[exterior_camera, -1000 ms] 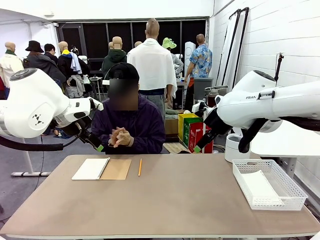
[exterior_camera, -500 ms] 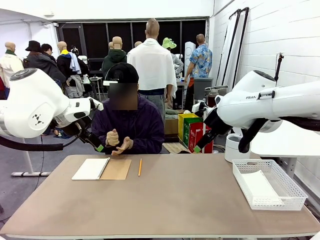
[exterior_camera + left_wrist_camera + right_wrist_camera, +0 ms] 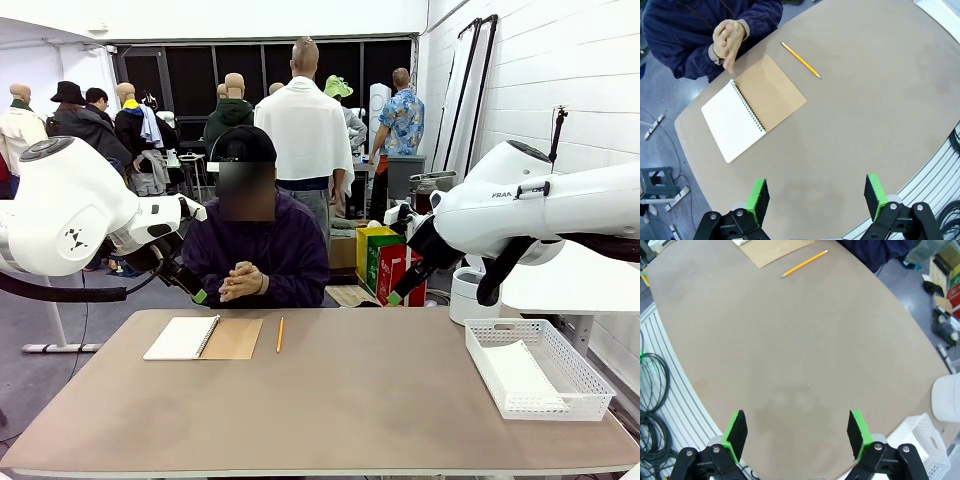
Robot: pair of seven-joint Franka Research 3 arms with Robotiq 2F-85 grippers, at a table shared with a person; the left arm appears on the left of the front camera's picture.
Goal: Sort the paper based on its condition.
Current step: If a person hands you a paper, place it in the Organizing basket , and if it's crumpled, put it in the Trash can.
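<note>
Both the left gripper (image 3: 815,197) and right gripper (image 3: 797,432) are being held spread wide, empty, above the table (image 3: 350,400). Paper (image 3: 520,378) is being kept in the white basket (image 3: 590,385)

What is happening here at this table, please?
Nothing is being handled at this moment. The left tool and the right tool both hang open above the table, holding nothing. The person's hands are clasped at the far edge, behind an open notebook and a pencil. Paper lies in the white basket on the robot's right.
</note>
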